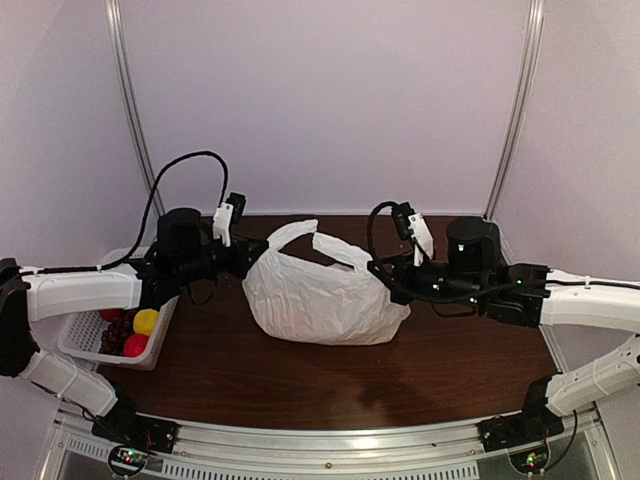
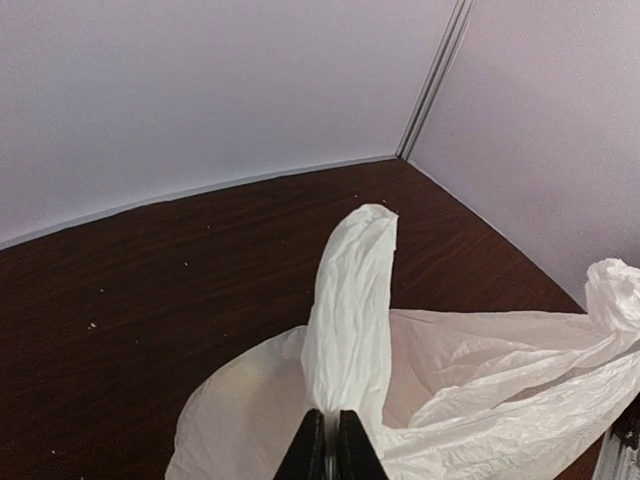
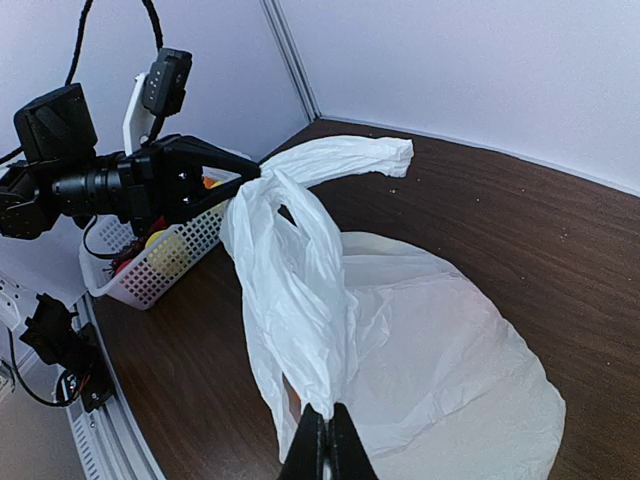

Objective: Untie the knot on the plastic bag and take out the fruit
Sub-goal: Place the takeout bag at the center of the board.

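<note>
Nearest the lens, at the bottom centre of the left wrist view, the left gripper (image 2: 325, 448) has its fingers pressed together on a handle (image 2: 350, 300) of the bag (image 2: 480, 400). The handle's twisted end stands up past them. At the bottom centre of the right wrist view, the right gripper (image 3: 322, 445) is likewise clamped on a strip (image 3: 290, 300) of the bag's plastic, which rises toward the upper left. In the top view the bag sits mid-frame on the dark table (image 1: 300, 390), between the two grippers, with its two handle ends apart. What it holds is hidden. At lower left a white basket (image 1: 72, 340) holds a yellow fruit (image 1: 146, 320), a red fruit (image 1: 133, 345) and dark grapes (image 1: 117, 328).
</note>
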Controlling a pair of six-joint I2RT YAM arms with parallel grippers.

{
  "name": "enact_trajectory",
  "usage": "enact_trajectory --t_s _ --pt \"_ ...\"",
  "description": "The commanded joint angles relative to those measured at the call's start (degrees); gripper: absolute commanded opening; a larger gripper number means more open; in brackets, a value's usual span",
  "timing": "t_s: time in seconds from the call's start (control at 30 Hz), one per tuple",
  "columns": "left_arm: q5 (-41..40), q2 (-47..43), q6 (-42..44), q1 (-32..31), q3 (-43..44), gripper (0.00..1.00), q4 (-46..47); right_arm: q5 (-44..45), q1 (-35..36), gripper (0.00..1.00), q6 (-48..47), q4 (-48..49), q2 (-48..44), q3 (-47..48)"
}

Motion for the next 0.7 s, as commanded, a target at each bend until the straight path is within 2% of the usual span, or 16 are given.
enact_trajectory --t_s 0.0,0.17,0.23,0.3,0.37,0.47,0.67 --pt "3.7 -6.9 -5.1 0.1 -3.0 0.12 2.0 3.8 3.6 0.0 2.9 5.7 -2.0 -2.6" --pt "2.6 -14.8 -7.3 -0.4 -3.5 0.44 -7.8 4.0 7.0 0.0 6.0 9.7 -1.0 -6.6" --pt "2.1 -17.2 -7.2 -0.4 -2.1 0.57 -12.2 4.0 8.3 0.0 6.7 10.9 -0.4 -7.4" --pt "2.5 -18.2 -6.1 -0.7 0.9 0.66 -17.2 4.0 9.3 0.0 6.7 11.0 0.5 -7.7" --pt "1.8 -17.9 -4.8 -1.8 4.9 0.73 -22.6 3.8 10.2 0.0 6.7 10.9 1.6 -7.7" --pt "-2.0 -14.9 -2.1 -5.5 9.9 0.78 -28.1 3.4 11.2 0.0 6.7 10.8 2.7 -7.7" --pt "-19.0 -8.5 3.0 -17.9 17.1 0.9 -32.8 5.1 11.8 0.0 7.4 10.5 3.1 -7.8"
